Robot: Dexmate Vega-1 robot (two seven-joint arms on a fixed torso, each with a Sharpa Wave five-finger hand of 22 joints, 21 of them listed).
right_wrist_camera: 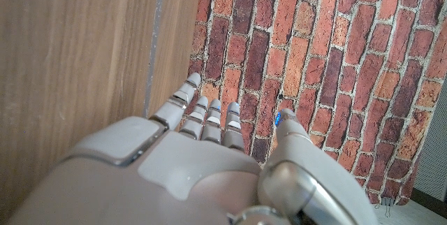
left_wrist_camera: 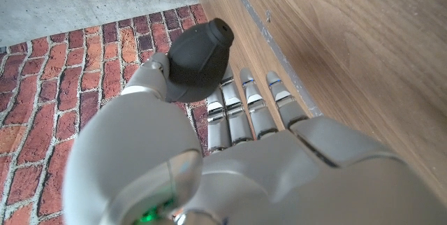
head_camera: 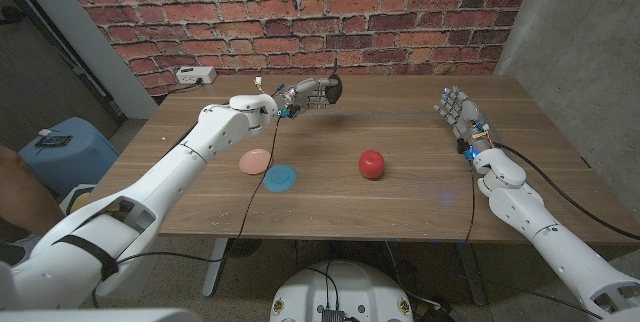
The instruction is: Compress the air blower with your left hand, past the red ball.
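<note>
At the upper middle of the head view, the black air blower (head_camera: 328, 89) sits in the robot's left hand (head_camera: 308, 95), lifted above the far side of the wooden table (head_camera: 420, 187). In the left wrist view the thumb and fingers (left_wrist_camera: 246, 110) close around the rubber bulb (left_wrist_camera: 199, 57). It looks round and full, so the grasp seems done while the squeeze is probably still to come. The red ball (head_camera: 372, 163) rests at centre frame, nearer than the blower. To its left lie a pink dish (head_camera: 255, 160) and a blue dish (head_camera: 281, 176), both apparently empty. At upper right, the right hand (head_camera: 457, 111) holds nothing, fingers straight and slightly apart.
</note>
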